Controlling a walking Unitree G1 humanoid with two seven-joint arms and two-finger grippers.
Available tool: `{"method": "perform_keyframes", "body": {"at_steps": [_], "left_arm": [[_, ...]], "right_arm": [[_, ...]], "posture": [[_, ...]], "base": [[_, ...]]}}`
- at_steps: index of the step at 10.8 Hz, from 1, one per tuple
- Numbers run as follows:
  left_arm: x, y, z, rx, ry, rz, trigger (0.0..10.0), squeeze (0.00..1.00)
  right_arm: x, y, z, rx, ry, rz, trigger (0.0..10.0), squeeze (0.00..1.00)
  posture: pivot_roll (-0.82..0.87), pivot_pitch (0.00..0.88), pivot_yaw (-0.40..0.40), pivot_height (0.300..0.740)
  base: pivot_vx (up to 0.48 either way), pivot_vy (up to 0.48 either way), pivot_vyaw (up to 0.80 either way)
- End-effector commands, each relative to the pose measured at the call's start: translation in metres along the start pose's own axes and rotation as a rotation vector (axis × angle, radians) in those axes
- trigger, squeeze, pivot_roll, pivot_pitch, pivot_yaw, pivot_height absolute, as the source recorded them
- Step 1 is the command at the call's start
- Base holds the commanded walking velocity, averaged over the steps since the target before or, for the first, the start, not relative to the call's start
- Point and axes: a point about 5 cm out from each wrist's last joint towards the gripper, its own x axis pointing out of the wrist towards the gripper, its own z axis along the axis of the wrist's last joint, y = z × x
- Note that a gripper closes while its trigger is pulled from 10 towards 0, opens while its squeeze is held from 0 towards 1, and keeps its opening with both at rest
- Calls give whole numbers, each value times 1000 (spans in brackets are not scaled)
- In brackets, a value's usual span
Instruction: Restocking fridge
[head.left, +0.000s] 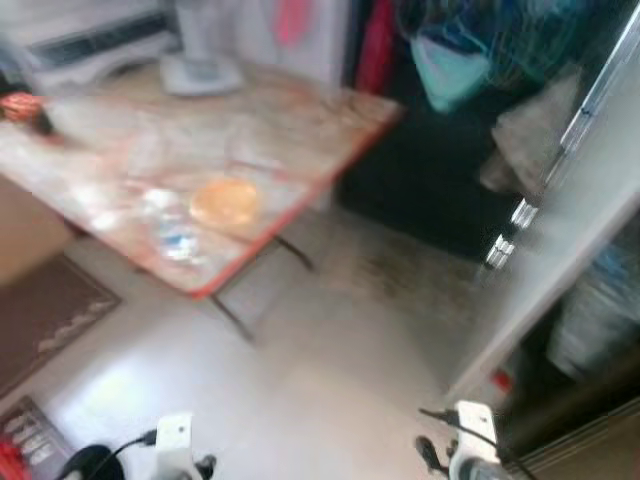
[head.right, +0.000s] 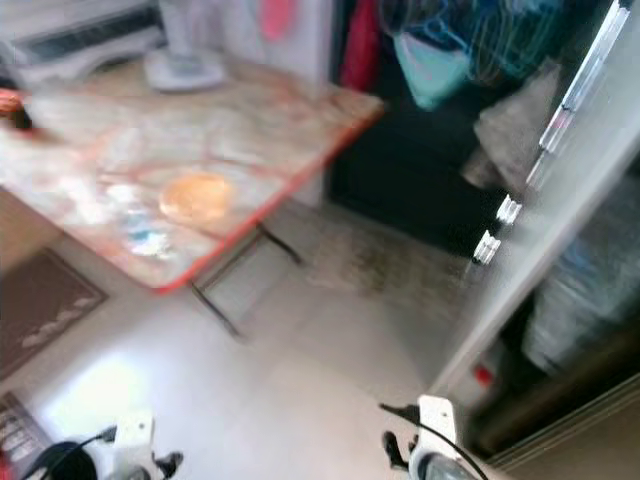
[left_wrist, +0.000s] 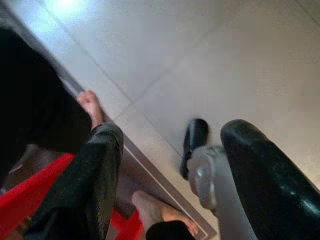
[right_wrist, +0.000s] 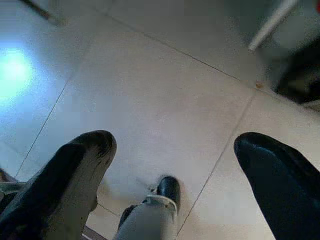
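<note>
We find both arms hanging low and moving, right gripper spread and empty, left gripper likewise; the fridge door stands open; restocking seemingly not begun; blurred items remain on the table.

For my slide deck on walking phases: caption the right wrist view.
Right gripper hangs open above the pale tiled floor, holding nothing, fingers spread wide.

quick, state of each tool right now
left tool: cannot be told, hanging over the floor
right tool: open, holding nothing, hanging over the floor
</note>
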Motion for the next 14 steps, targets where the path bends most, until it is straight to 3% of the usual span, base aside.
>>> {"method": "perform_keyframes", "body": {"at_steps": [1,14], "left_arm": [[-1,-4,-6,-7,19,-13,10000,0],[-1,-5,-6,-13,16,-16,10000,0]], "right_arm": [[-2,-7,-5,-1,19,-16,10000,0],[-2,-7,-6,-2,33,-11,10000,0]], "posture": [[17,0,-30,740],[18,0,-28,740]], "base": [[0,0,594],[18,0,89]]}}
